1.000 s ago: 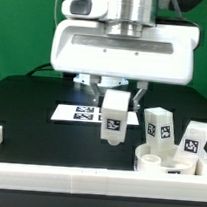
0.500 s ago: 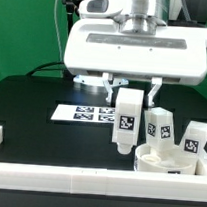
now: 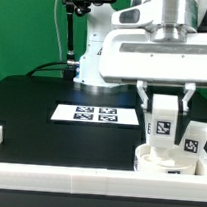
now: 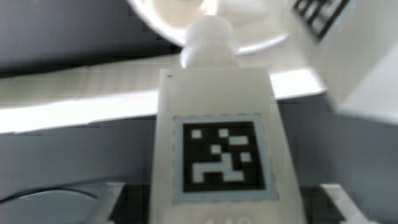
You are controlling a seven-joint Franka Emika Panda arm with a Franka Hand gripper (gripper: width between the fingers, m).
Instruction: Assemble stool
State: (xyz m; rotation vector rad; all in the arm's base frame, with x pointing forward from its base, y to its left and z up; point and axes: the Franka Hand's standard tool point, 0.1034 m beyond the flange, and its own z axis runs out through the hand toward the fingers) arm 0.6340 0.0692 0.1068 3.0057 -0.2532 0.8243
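Black counter (image 3: pixel 31 102) fills the scene, with a green backdrop behind. White border rails (image 3: pixel 76 178) run along the near edge and around the corner on the exterior view's left.

Arm and its broad white wrist housing (image 3: pixel 160 57) sit high on the exterior view's right, over the stool parts.

Marker board (image 3: pixel 89 115) lies flat on the counter toward the middle, four tags visible, well apart from the seat.

Round white seat (image 3: pixel 157 163) rests on the counter at the exterior view's right, just inside the front rail. In the wrist view it appears as a pale disc beyond the tip of the held leg.

Jaws (image 3: pixel 165 104): closed onto one leg (image 3: pixel 162 124), gripping its upper end, one finger on each side. The leg hangs upright, tag facing the exterior camera, lower end directly over the seat. Whether the tip touches the seat cannot be told from either view. The wrist view shows the same leg lengthwise, its tag large in the foreground.

A second leg (image 3: pixel 194 140) stands in the seat, further to the exterior view's right, tilted, tag visible. Third leg: cannot pick it out, as the held leg covers that area.
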